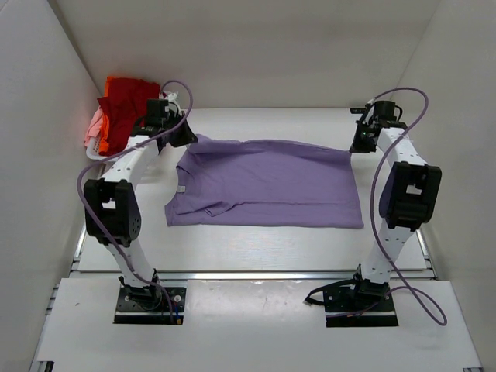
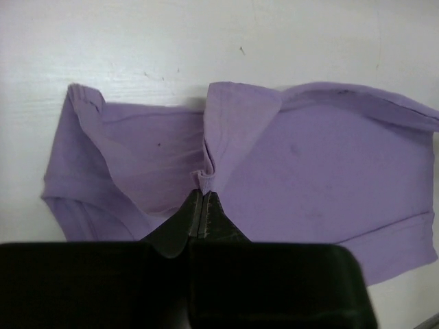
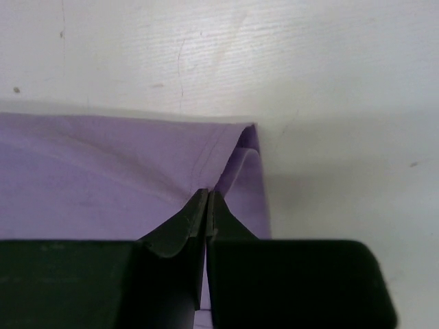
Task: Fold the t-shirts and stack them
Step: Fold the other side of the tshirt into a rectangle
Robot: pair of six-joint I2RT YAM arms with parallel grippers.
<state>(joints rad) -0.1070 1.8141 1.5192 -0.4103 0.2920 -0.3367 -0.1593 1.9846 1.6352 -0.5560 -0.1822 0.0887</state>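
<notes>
Heap of red, orange and pink tees [image 1: 118,108] sits beyond the far-left corner of the lavender t-shirt [image 1: 271,190], none folded yet. Lavender t-shirt lies spread sideways mid-worktop [image 1: 256,252], collar end left, hem end right. Left tool [image 1: 183,136] is at its far-left corner, fingers closed tight on a bunched fold of cloth. Right tool [image 1: 359,144] is at its far-right corner, clamped on the hem corner.

Step looks like the lengthwise fold, with both far corners gripped. Next move likely needs both arms to let go of the far corners.

Overhead view gives the layout and the heap, but the arms hide the grips. Wrist views show the pinches: left a raised ridge beside the sleeve, right the stitched hem curling up.
</notes>
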